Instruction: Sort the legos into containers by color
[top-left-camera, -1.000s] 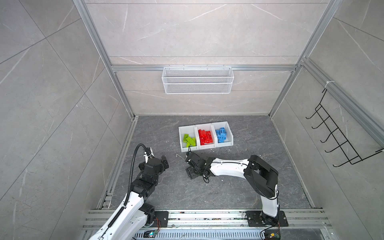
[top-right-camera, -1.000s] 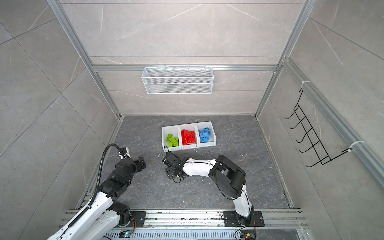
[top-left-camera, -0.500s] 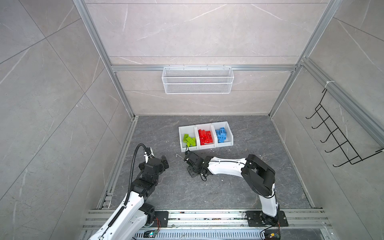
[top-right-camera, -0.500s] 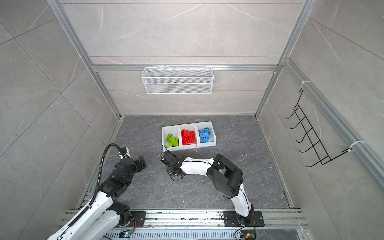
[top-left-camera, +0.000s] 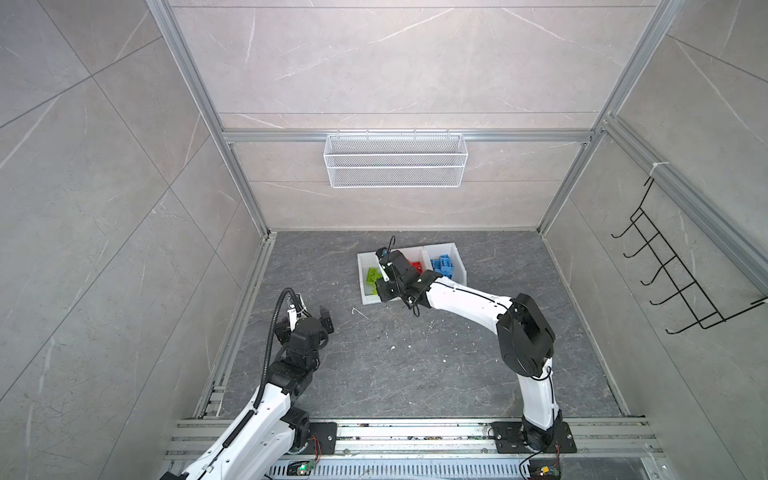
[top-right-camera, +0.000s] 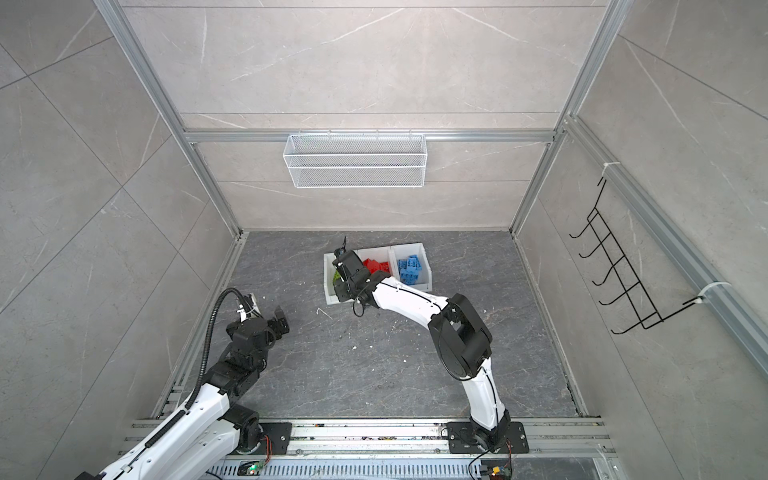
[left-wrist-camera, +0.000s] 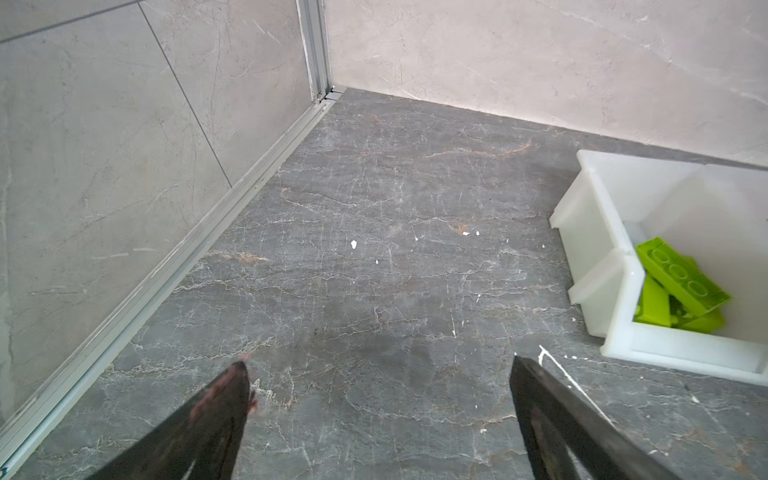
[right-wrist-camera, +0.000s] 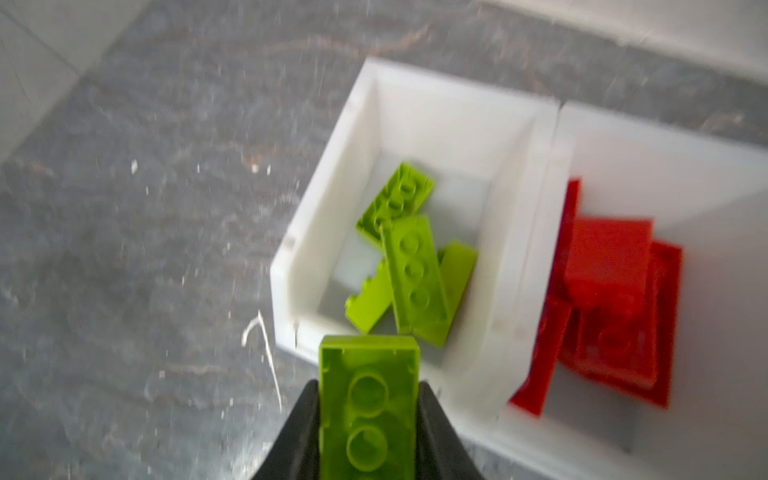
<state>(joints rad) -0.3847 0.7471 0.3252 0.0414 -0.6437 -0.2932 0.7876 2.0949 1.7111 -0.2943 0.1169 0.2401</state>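
1. Right gripper (right-wrist-camera: 368, 384): we log it clamped on one lime green lego (right-wrist-camera: 368, 415), held over the front lip of the containers' (top-left-camera: 460, 266) green end bin.
2. Containers: we count green legos (right-wrist-camera: 415, 270), red legos (right-wrist-camera: 606, 257) in the middle bin and blue legos (top-left-camera: 442, 266) in the other end bin.
3. Left gripper (left-wrist-camera: 378, 363): jaws wide apart, holding nothing, over the floor (left-wrist-camera: 374, 249), well apart from the containers.

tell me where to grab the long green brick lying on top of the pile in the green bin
Take the long green brick by its two long sides, about mid-length, coming down from above. It lies studs down on the other green bricks, and the bin walls block any sideways approach. Its narrow width suits the jaws; the fit beside the neighbouring brick looks tight.
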